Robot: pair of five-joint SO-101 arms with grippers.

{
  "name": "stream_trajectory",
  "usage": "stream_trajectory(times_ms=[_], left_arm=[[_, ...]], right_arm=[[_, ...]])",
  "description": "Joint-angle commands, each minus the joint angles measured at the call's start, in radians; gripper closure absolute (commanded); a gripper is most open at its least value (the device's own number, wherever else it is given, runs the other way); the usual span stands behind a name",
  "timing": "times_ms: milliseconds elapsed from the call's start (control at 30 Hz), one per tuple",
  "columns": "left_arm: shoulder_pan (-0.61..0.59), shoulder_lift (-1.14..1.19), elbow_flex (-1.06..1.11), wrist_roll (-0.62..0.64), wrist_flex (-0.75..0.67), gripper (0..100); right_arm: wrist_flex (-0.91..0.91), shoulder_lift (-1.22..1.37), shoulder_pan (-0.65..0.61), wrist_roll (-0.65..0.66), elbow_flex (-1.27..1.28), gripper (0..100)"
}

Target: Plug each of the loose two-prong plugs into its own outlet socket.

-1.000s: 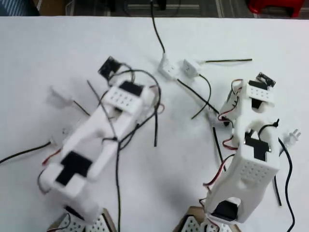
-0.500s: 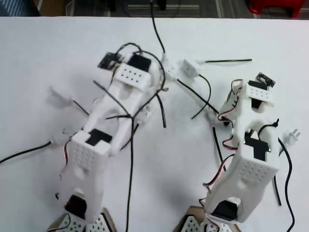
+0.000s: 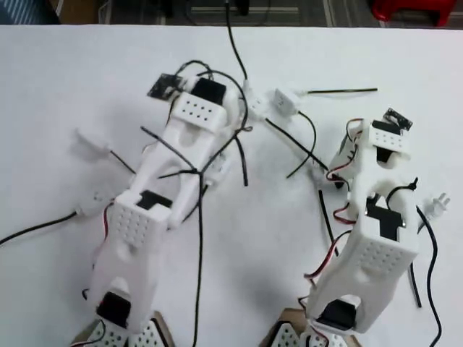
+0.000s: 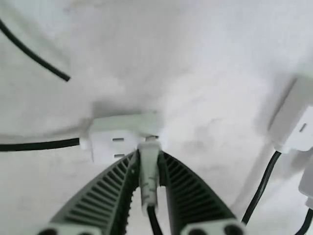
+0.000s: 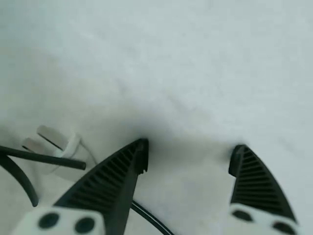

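Note:
My left gripper (image 4: 149, 157) is shut on a white two-prong plug (image 4: 148, 176) with a black cable. The plug's tip touches the face of a white outlet socket (image 4: 115, 133), right beside a pair of bare slots. I cannot tell whether the prongs are inside. A second socket (image 4: 293, 117) lies farther off. In the high view the left arm (image 3: 195, 116) ends at the two sockets (image 3: 253, 103) (image 3: 286, 101). My right gripper (image 5: 190, 152) hangs open over bare table, apart from a loose plug (image 5: 51, 142) that shows both prongs. The right arm (image 3: 380, 188) stands at the right.
More loose white plugs lie on the white table: one at the left (image 3: 88, 144) (image 3: 94, 202) and one at the right edge (image 3: 438, 202). Black cables (image 3: 304, 144) trail between the arms and around the sockets. A red object (image 3: 412, 9) sits beyond the far edge.
The left arm has swung from the left side of the table up to the sockets, carrying its plug. The right arm has kept still.

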Motion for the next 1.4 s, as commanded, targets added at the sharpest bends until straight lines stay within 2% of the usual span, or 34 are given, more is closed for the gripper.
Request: stream_trajectory(times_ms=[0, 300, 467, 667, 767, 1067, 1233, 1300, 1367], left_arm=[[-0.005, 0.004, -0.029, -0.072, -0.015, 98], [-0.007, -0.01, -0.018, -0.078, 0.009, 98], [-0.012, 0.065, -0.026, -0.094, 0.014, 98], [-0.002, 0.117, -0.029, -0.39, -0.008, 97], [0.008, 0.082, -0.029, -0.48, 0.003, 92], [0.091, -0.081, -0.029, -0.497, 0.114, 65], [0.091, -0.15, -0.028, -0.512, 0.176, 62], [0.067, -0.157, -0.018, -0.626, 0.196, 62], [0.033, -0.142, -0.015, -0.81, 0.207, 62]], right_arm=[[-0.038, -0.039, -0.016, 0.005, -0.005, 73.3], [-0.038, -0.038, -0.016, 0.005, -0.005, 73.3], [-0.038, -0.038, -0.016, 0.006, -0.005, 73.3], [-0.038, -0.038, -0.016, 0.009, -0.005, 73.3], [-0.038, -0.038, -0.016, 0.009, -0.005, 73.3], [-0.047, -0.038, -0.016, 0.011, -0.005, 73.3], [-0.05, -0.038, -0.016, 0.011, -0.003, 73.3], [-0.05, -0.038, -0.016, 0.011, -0.003, 73.3], [-0.05, -0.038, -0.016, 0.011, -0.003, 73.3]])
